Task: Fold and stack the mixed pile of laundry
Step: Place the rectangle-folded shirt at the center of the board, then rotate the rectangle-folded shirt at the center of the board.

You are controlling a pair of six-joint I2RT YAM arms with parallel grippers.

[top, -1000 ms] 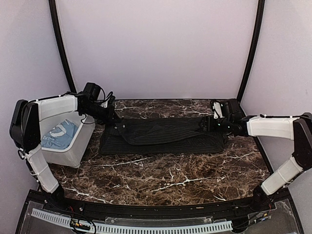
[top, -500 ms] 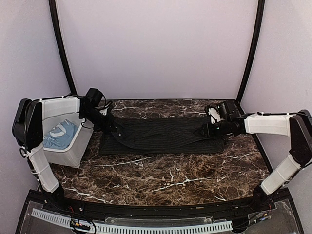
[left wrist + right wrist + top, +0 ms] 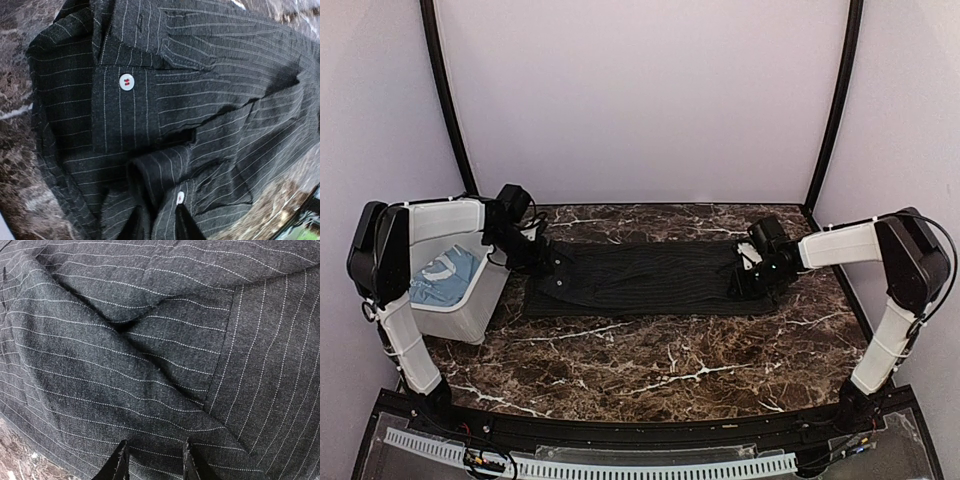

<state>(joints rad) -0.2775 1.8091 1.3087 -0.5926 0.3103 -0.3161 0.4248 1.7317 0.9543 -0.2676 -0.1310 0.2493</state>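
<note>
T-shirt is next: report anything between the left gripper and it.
The wall of the white bin: the light blue T-shirt lies inside, the left gripper outside at the black shirt. Its top is open.

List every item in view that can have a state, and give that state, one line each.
black pinstriped shirt: laid out in a long strip on the table, partly folded.
light blue T-shirt: crumpled, unfolded, in the bin.
white bin: upright, holding the T-shirt.
left gripper: jaws slightly apart at the cuff end; grip unclear.
right gripper: open, at the shirt's other end.
</note>
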